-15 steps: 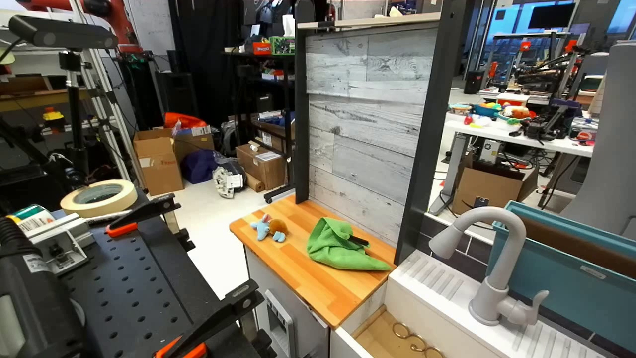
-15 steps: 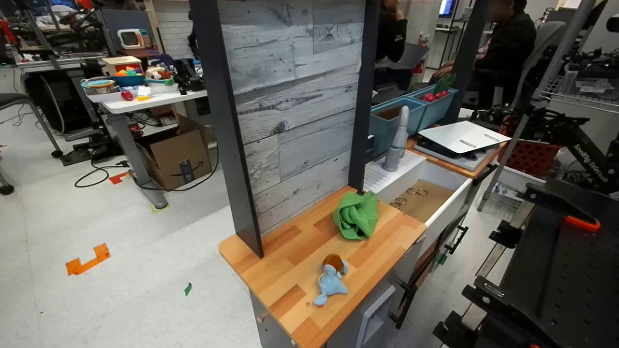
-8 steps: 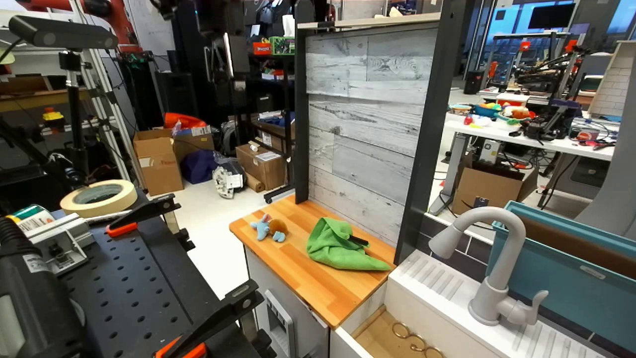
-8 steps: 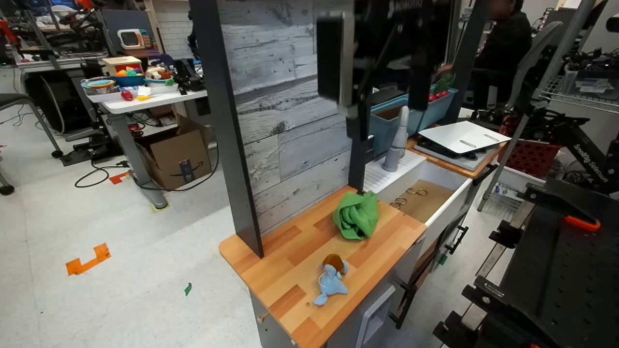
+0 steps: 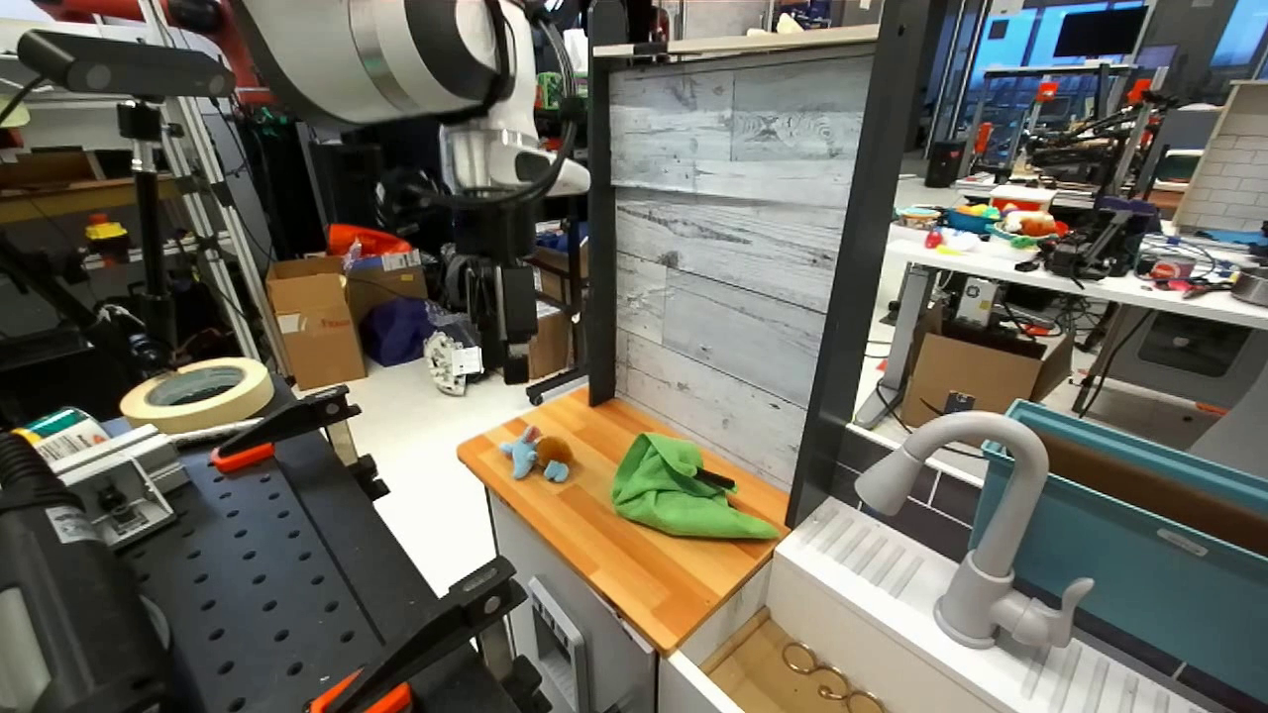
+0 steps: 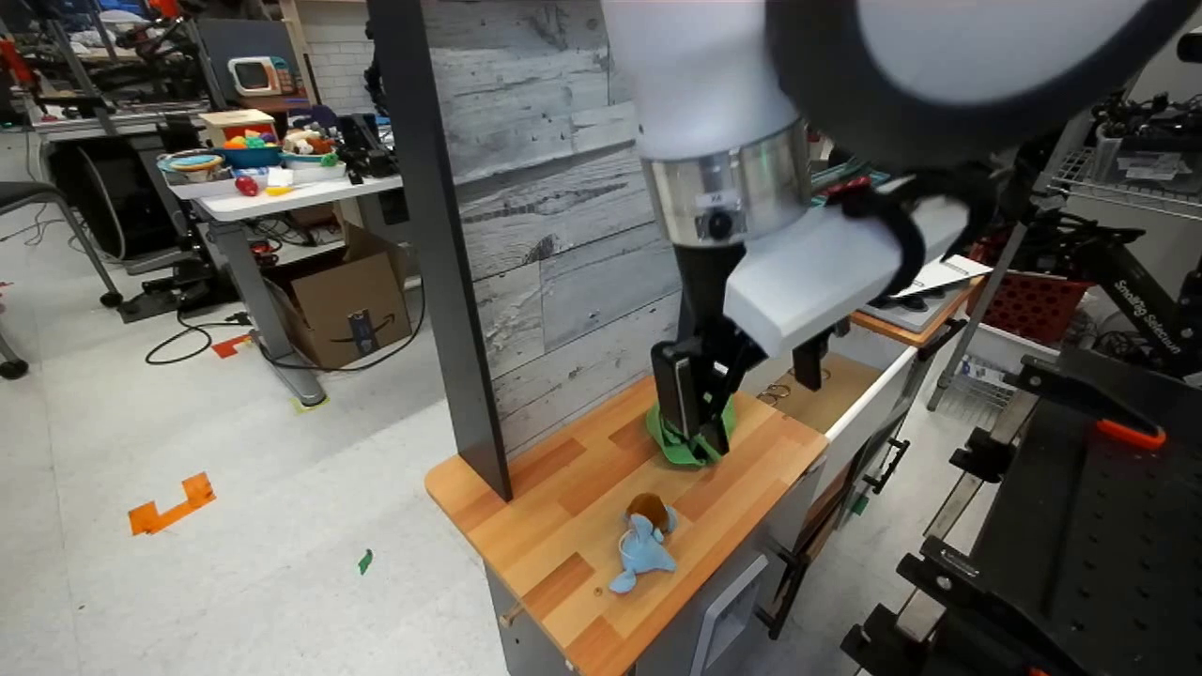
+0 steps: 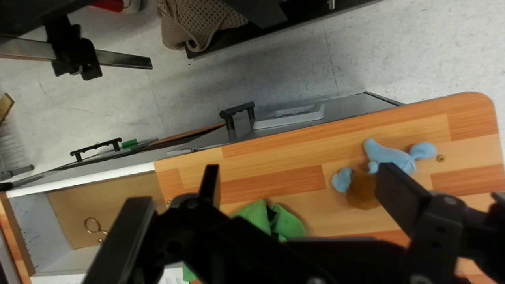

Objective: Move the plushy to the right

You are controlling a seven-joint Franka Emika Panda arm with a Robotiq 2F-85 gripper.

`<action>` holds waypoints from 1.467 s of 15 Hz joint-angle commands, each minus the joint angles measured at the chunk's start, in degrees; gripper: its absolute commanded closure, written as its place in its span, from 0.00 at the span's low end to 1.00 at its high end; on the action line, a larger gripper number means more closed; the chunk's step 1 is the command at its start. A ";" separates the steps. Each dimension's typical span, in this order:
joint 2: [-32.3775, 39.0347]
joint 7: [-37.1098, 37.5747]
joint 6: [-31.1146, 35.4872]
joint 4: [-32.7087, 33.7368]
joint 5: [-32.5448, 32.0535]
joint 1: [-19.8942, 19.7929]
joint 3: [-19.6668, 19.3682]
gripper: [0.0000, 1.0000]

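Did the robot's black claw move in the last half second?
Yes, down: in an exterior view, the gripper now sits lower against the grey plank panel.

You've bare counter (image 5: 593, 490) btwn plushy (image 6: 642, 552) & green cloth (image 5: 659, 495); tall panel (image 5: 733, 228) blocks most of one long edge, opp. edge's open to you.

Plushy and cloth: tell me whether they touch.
Apart. In both exterior views, a strip of counter shows between the plushy and the cloth.
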 commanded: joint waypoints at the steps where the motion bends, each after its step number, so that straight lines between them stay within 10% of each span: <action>1: 8.51 0.03 2.33 6.86 1.38 2.40 -2.79 0.00; 22: 26.03 -2.46 13.23 22.15 20.53 2.79 -1.74 0.00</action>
